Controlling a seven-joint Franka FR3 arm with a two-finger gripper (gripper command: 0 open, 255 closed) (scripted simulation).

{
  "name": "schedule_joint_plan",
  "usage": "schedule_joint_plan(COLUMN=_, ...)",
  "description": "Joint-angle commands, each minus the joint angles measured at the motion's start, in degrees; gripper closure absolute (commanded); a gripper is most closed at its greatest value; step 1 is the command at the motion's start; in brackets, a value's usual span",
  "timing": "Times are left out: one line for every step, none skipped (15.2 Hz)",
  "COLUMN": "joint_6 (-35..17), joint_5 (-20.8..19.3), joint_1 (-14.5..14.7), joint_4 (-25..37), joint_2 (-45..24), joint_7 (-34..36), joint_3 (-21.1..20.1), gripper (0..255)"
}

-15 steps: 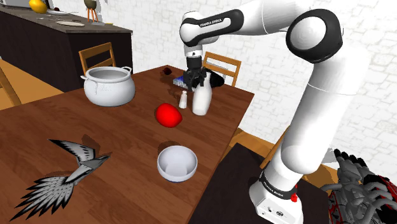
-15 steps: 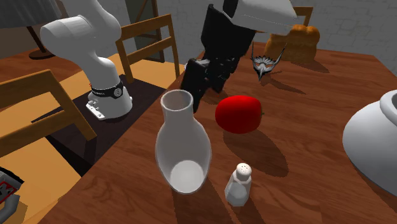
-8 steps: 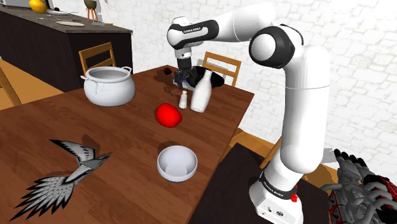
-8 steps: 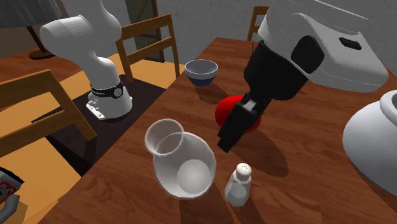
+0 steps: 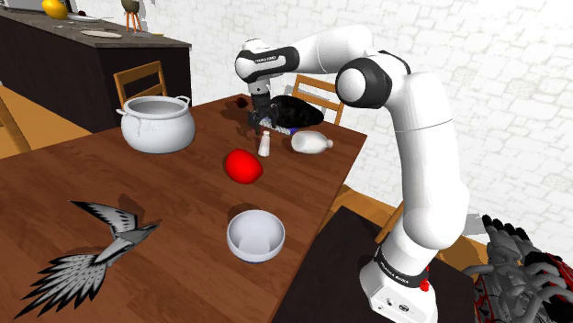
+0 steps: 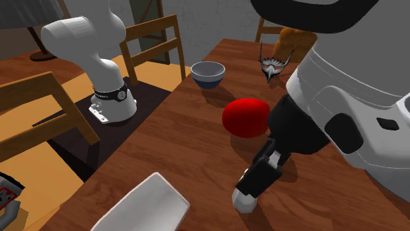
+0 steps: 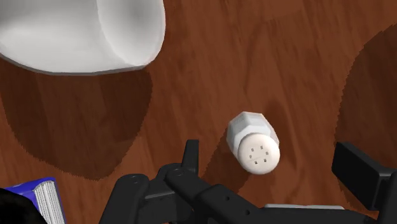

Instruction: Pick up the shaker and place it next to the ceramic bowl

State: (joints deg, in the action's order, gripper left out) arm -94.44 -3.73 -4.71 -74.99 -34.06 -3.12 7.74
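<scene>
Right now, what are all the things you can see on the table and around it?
shaker: one, white, upright on the table
bottle: one, white, lying on its side beside the shaker
apple: one, red, middle of the table
bowl: one, white inside, blue outside, near the table's edge
pot: one, white, far side
bird: one, grey, wings spread
table: one, brown wood
chairs: two, wooden, behind the table
arm: one, white
gripper: one, black, open around the shaker, not touching it
</scene>
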Motion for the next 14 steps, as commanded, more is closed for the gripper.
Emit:
schedule_joint_plan(joint_6=-1.85, joint_5=-0.06, joint_1=0.03, joint_4=-2.29, joint_2=0.48, joint_7=0.12, joint_3=0.01, gripper=0)
schedule_joint_plan(joint_6=-2.67, joint_5=-0.09, joint_1=0.02, joint_4=-3.23, joint_2=0.59, joint_7=0.15, joint_3=0.02, gripper=0)
schedule_joint_plan(joint_6=-3.14, joint_5=-0.1, joint_1=0.01, joint_4=-3.76, joint_2=0.65, joint_7=0.16, joint_3=0.03, gripper=0)
schedule_joint_plan(joint_6=-3.14, joint_5=-0.1, joint_1=0.01, joint_4=-3.77, joint_2=0.66, joint_7=0.16, joint_3=0.03, gripper=0)
schedule_joint_plan(joint_6=-3.14, joint_5=-0.1, joint_1=0.01, joint_4=-3.76, joint_2=0.65, joint_7=0.16, joint_3=0.03, gripper=0)
schedule_joint_plan(joint_6=-3.14, joint_5=-0.1, joint_1=0.01, joint_4=-3.76, joint_2=0.65, joint_7=0.16, joint_3=0.03, gripper=0)
schedule_joint_plan(joint_6=-3.14, joint_5=-0.1, joint_1=0.01, joint_4=-3.76, joint_2=0.65, joint_7=0.16, joint_3=0.03, gripper=0)
schedule_joint_plan(joint_6=-3.14, joint_5=-0.1, joint_1=0.01, joint_4=-3.76, joint_2=0.65, joint_7=0.16, joint_3=0.03, gripper=0)
schedule_joint_plan(joint_6=-3.14, joint_5=-0.1, joint_1=0.01, joint_4=-3.76, joint_2=0.65, joint_7=0.16, joint_3=0.03, gripper=0)
schedule_joint_plan(joint_6=-3.13, joint_5=-0.1, joint_1=0.01, joint_4=-3.75, joint_2=0.65, joint_7=0.16, joint_3=0.03, gripper=0)
schedule_joint_plan(joint_6=-3.13, joint_5=-0.1, joint_1=0.01, joint_4=-3.75, joint_2=0.65, joint_7=0.16, joint_3=0.03, gripper=0)
schedule_joint_plan(joint_6=-3.13, joint_5=-0.1, joint_1=0.01, joint_4=-3.75, joint_2=0.65, joint_7=0.16, joint_3=0.03, gripper=255)
schedule_joint_plan(joint_6=-3.13, joint_5=-0.1, joint_1=0.01, joint_4=-3.75, joint_2=0.65, joint_7=0.16, joint_3=0.03, gripper=255)
schedule_joint_plan(joint_6=-3.13, joint_5=-0.1, joint_1=0.01, joint_4=-3.75, joint_2=0.65, joint_7=0.16, joint_3=0.03, gripper=255)
